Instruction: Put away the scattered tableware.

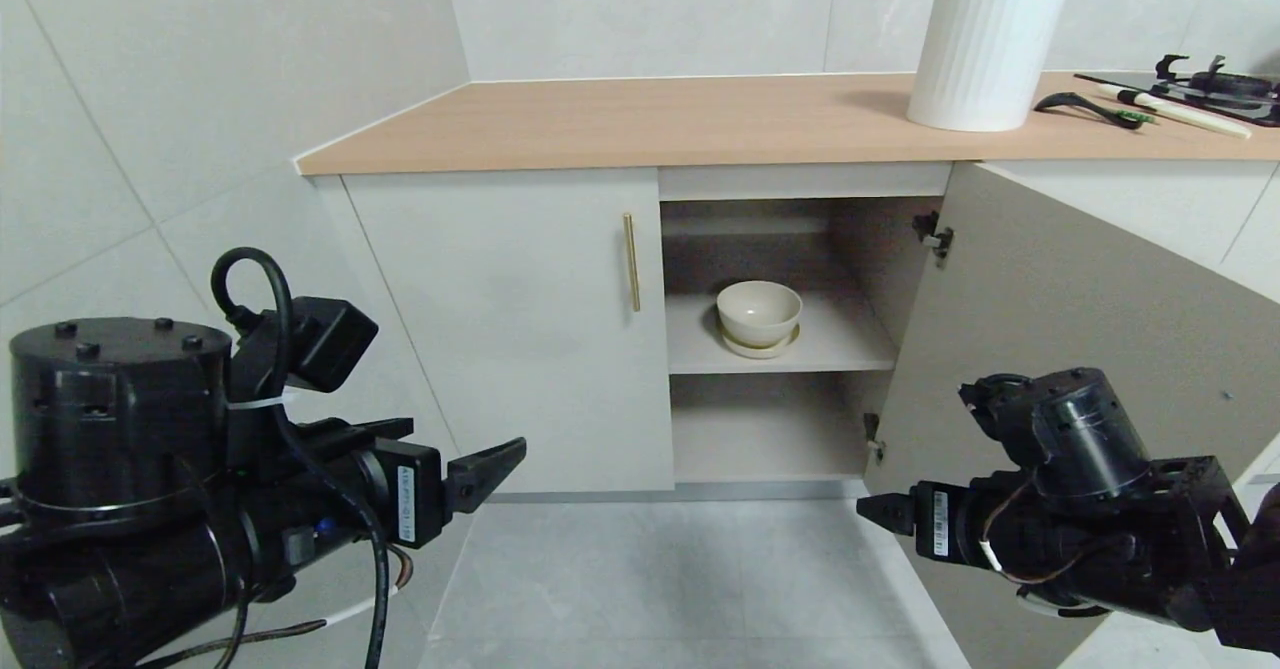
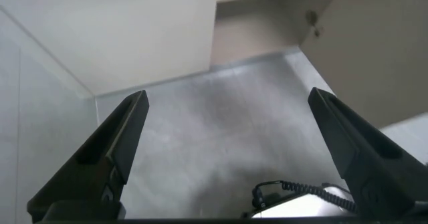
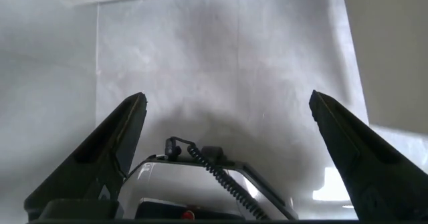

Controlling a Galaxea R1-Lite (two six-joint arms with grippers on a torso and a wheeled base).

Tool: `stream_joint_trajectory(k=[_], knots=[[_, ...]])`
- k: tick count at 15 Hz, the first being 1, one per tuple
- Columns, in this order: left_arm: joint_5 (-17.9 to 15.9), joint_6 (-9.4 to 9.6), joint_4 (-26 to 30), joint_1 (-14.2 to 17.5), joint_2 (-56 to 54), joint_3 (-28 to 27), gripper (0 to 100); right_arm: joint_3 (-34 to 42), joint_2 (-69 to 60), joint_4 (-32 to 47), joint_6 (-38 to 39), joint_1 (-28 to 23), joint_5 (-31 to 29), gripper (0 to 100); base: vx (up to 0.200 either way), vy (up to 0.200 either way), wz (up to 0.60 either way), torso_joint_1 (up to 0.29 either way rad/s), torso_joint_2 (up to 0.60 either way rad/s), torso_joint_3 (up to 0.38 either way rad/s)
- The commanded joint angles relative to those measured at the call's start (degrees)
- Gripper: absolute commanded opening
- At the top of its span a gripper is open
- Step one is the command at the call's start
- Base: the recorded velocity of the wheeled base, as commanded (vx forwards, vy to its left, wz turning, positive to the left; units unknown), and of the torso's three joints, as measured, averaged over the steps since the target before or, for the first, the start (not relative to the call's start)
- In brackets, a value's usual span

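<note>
Bowl (image 1: 759,311) upright on saucer (image 1: 757,348), mouth up (cab. shelf (image 1: 850,337)).

Your bowl (image 1: 759,311) sits on a saucer (image 1: 758,349) on the cabinet's (image 1: 500,329) upper shelf (image 1: 850,344). The open door (image 1: 1050,349) hangs at the cabinet's right, and a canister (image 1: 990,39) and utensils (image 1: 1095,106) rest on its top.

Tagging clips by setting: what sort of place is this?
Probably a kitchen: a wooden countertop over cabinets, a bowl on a plate on the open cabinet's shelf, and utensils beside a stovetop.
</note>
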Motion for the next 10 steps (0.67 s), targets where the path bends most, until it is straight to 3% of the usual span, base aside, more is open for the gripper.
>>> stream_joint_trajectory(k=[1,5,7,10], knots=[[0.01,0.03,-0.19,0.03,-0.07,0.48,100,1.37,-0.78,-0.08,0.09,0.02,-0.06,100,0.0,0.0,0.0,0.0,0.0,0.0],[0.01,0.21,-0.19,0.03,-0.07,0.66,100,9.11,-6.93,-0.08,0.71,0.02,-0.06,100,0.0,0.0,0.0,0.0,0.0,0.0],[0.01,0.38,-0.19,0.03,0.11,0.75,100,14.38,-11.06,-0.08,3.17,-0.16,-0.06,100,0.0,-0.2,0.0,0.002,0.0,0.007],[-0.08,0.38,-0.19,-0.06,0.02,0.75,100,15.44,-14.31,0.01,5.54,-2.09,-0.23,100,0.0,-0.2,0.0,0.004,0.0,-0.001]])
